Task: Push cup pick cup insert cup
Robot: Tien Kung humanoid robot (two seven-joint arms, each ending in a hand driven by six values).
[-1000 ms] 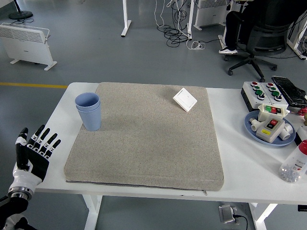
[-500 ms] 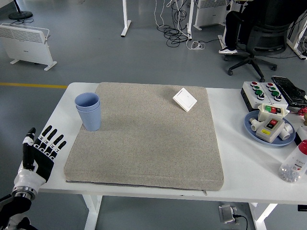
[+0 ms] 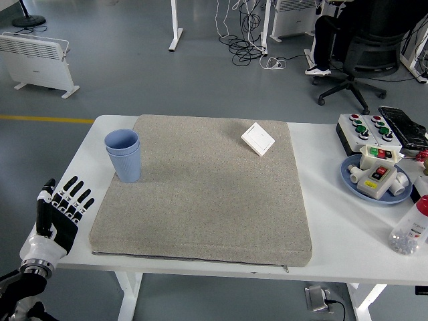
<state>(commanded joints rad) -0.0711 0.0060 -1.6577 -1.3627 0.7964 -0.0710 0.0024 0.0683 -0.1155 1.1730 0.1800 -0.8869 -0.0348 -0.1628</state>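
Head view: left hand [image 3: 61, 212] low at table's near-left edge, fingers spread, grasping nothing. Nested blue cups [image 3: 123, 155] upright on mat's [image 3: 200, 194] far-left corner. Insertion seemingly done; best kept clear.

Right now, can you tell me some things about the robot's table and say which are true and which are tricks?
1. The blue cups sit one inside the other on the grey mat. True.
2. The left hand is holding a cup. False: its fingers are spread and hold nothing, at the table's left edge, apart from the cups.
3. A white square switch lies near the mat's far right corner. True.
4. The blue plate on the right is empty. False: white boxes with coloured buttons rest on it.
5. The cups lie tipped on their side. False: they stand upright.
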